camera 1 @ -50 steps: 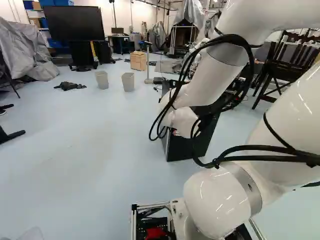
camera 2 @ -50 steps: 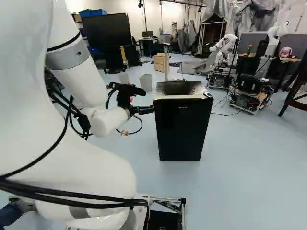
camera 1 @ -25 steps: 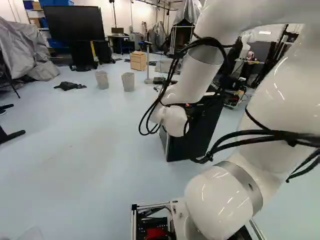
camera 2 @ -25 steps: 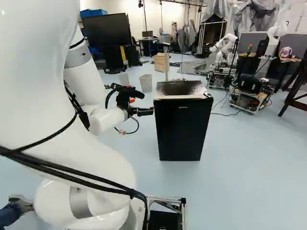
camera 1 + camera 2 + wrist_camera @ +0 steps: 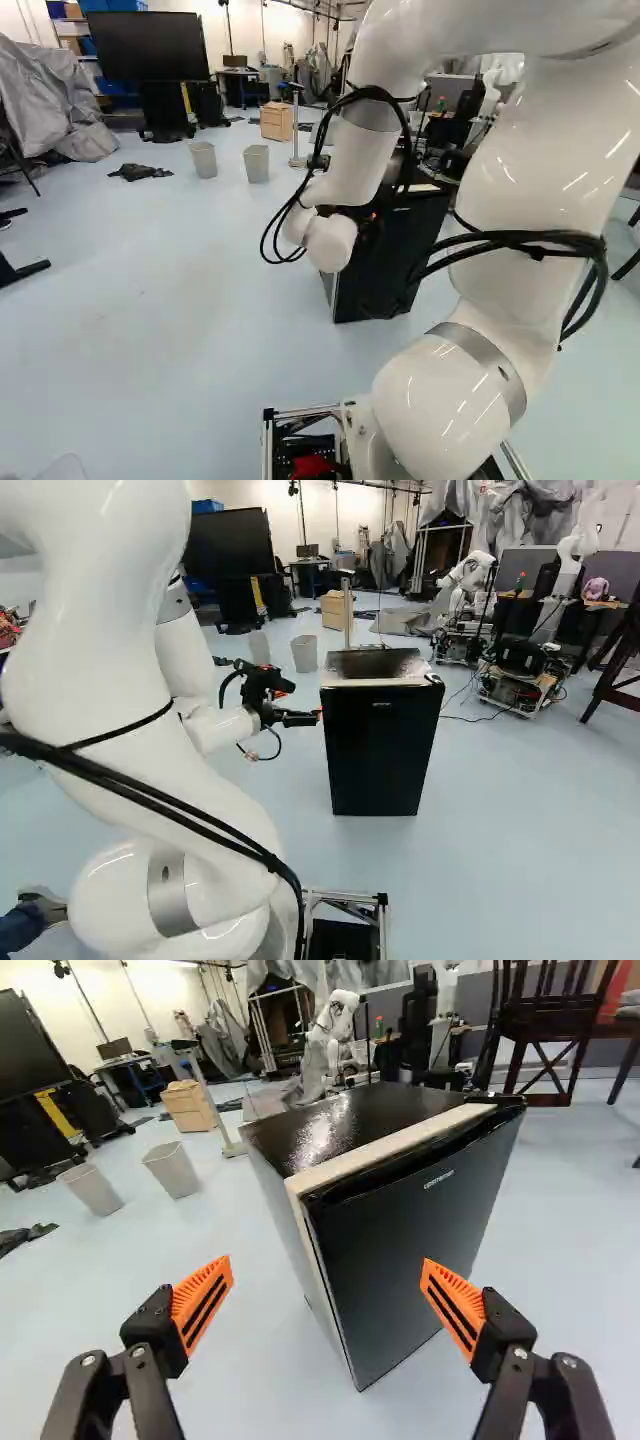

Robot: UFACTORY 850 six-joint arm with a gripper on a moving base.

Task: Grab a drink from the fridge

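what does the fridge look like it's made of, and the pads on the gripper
The fridge looks like dark painted metal or plastic, its top glossy with reflected light. The pads look like matte orange rubber or soft plastic, finely ribbed.

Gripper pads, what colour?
Orange with black stripes; the pads show best in the wrist view.
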